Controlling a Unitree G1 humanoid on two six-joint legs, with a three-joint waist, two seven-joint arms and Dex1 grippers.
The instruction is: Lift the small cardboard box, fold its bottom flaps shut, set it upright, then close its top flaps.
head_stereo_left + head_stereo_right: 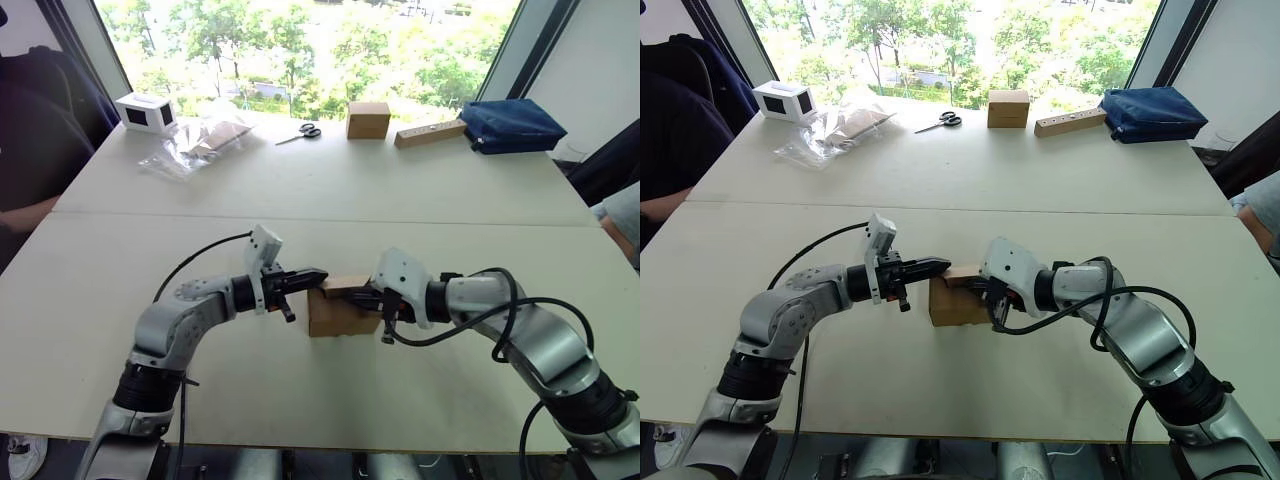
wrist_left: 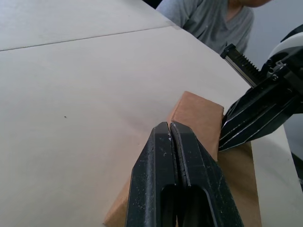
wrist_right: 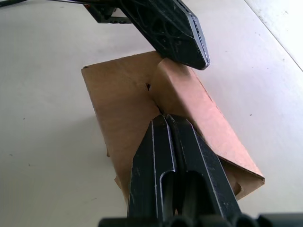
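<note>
The left gripper point(image 1: 318, 274) has its two black fingers pressed together with nothing between them, its tip touching the upper left edge of the small cardboard box point(image 1: 335, 312). The right gripper point(image 1: 362, 297) is likewise closed on nothing, its fingers lying together against the folded top flaps point(image 3: 180, 101) from the opposite side; in the right wrist view these flaps meet in an angled seam just ahead of the fingertips. The box stands on the near part of the table point(image 1: 330, 190), between the two grippers, toward the front edge. The table is a pale, matte surface with a seam running across it. Along its far edge lie a white box point(image 1: 146, 111) with a dark window, a crumpled clear plastic bag point(image 1: 200, 140), scissors point(image 1: 302, 132), a squarer brown box point(image 1: 368, 119), a wooden block point(image 1: 430, 133) and a blue pouch point(image 1: 510, 125). Behind them a wide window point(image 1: 300, 45) shows green trees. A person's arm point(image 1: 28, 213) rests at the left table edge, and a grey sleeve point(image 1: 625, 215) is cut off at the right edge. The underside of the box is hidden against the table.
</note>
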